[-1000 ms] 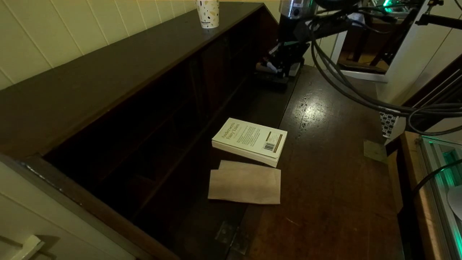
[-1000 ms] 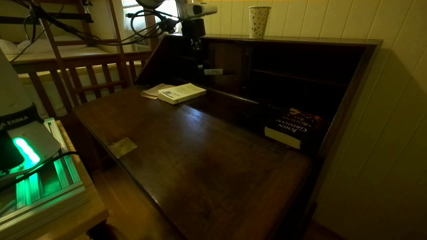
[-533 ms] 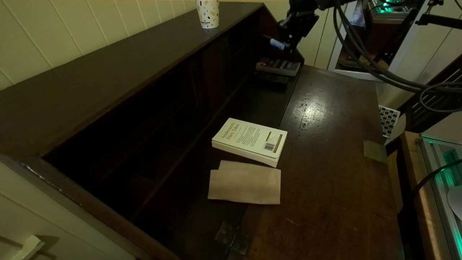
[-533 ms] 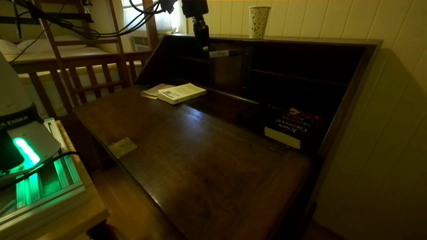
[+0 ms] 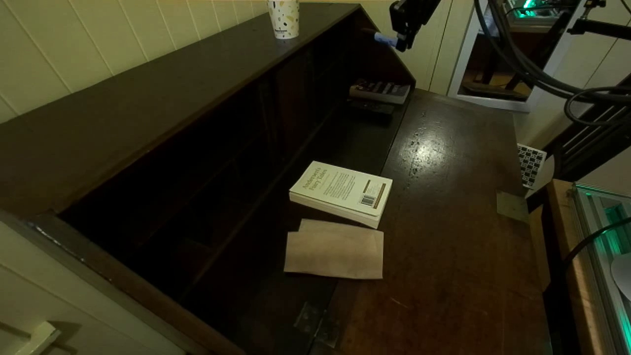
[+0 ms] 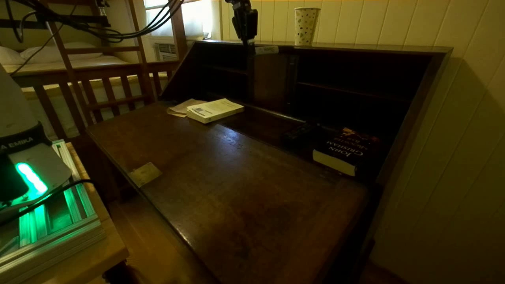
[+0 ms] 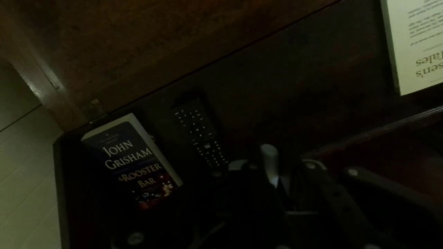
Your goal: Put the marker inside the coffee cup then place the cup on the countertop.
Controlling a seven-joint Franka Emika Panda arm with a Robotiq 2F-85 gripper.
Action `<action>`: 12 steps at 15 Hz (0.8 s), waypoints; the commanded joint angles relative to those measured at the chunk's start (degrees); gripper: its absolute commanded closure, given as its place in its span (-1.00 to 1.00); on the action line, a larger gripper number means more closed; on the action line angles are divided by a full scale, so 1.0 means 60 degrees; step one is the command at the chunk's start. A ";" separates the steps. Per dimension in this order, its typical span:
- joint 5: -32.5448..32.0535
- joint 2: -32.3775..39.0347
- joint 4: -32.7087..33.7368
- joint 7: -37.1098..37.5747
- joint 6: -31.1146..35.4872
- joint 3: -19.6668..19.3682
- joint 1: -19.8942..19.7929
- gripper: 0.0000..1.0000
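My gripper [image 5: 400, 44] is shut on the marker [image 5: 385, 39], a slim stick with a pale barrel and a dark end. It holds the marker roughly level in the air, at about the height of the ledge top. In an exterior view the marker [image 6: 266, 50] sticks out to the right of the fingertips. In the dark wrist view the marker [image 7: 270, 160] shows between the fingers. The white speckled coffee cup [image 5: 284, 19] stands upright on the raised ledge, apart from the gripper; it also shows in an exterior view [image 6: 306, 25]. The countertop [image 5: 443, 222] lies below.
The raised ledge [image 5: 172, 88] tops dark shelves along the wall. On the desk lie a white book [image 5: 340, 192], brown paper [image 5: 335, 254], a dark book [image 6: 343, 152] and a black remote [image 7: 199, 129]. Cables [image 5: 532, 74] hang from the arm.
My gripper has risen with the marker in it, from low by the dark book to about ledge height. The cup, books and paper have not moved.
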 commanded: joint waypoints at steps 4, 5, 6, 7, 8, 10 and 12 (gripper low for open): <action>0.0021 0.0006 0.0111 -0.0086 -0.0077 0.0078 -0.0098 0.64; 0.0021 0.0005 0.0111 -0.0087 -0.0079 0.0078 -0.0098 0.64; 0.0021 0.0006 0.0111 -0.0088 -0.0080 0.0078 -0.0098 0.64; 0.0021 0.0005 0.0111 -0.0089 -0.0081 0.0078 -0.0098 0.64; 0.0021 0.0005 0.0111 -0.0090 -0.0082 0.0078 -0.0098 0.91; -0.0217 0.0019 0.0361 -0.0127 -0.0102 0.0059 -0.0152 0.91; -0.0397 0.0015 0.0599 -0.0263 -0.0168 0.0050 -0.0180 0.91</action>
